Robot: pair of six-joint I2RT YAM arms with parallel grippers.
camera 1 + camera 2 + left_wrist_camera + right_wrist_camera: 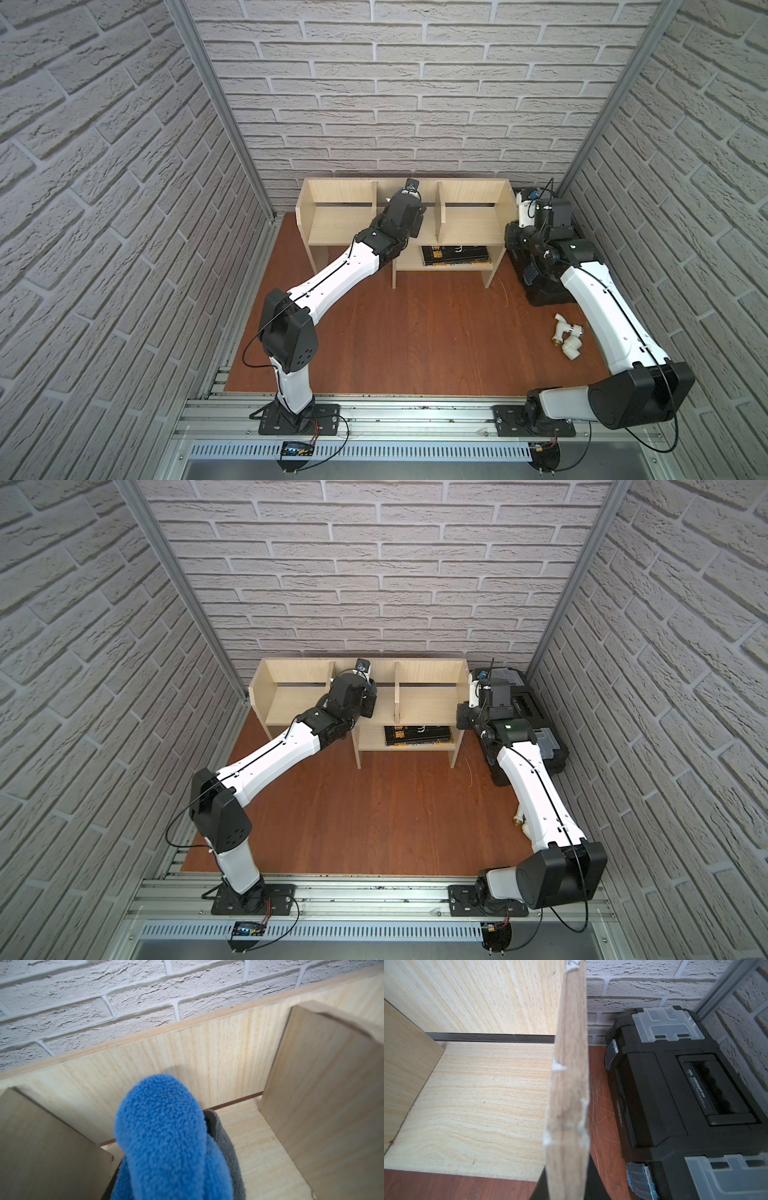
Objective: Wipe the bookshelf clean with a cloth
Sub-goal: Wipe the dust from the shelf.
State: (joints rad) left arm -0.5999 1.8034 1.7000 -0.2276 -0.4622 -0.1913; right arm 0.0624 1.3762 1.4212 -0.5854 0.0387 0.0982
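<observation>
The pale-wood bookshelf (340, 224) (291, 704) stands against the back wall. My left gripper (409, 199) reaches into its middle top compartment. It is shut on the cloth (162, 1126), which bulges blue with a grey fold beside it and hides the fingers in the left wrist view. The cloth hangs just above the compartment floor (255, 1147), close to the back panel. My right gripper (524, 208) (566, 1186) is shut on the bookshelf's right end panel (569, 1084). Its dark fingers (596, 1180) sit on either side of the panel's chipped edge.
A black toolbox (544, 286) (675, 1088) with grey latches sits right of the shelf in the back corner. White pipe fittings (567, 336) lie on the red-brown floor beside my right arm. A dark flat book (455, 254) lies on the lower shelf. Brick walls enclose three sides.
</observation>
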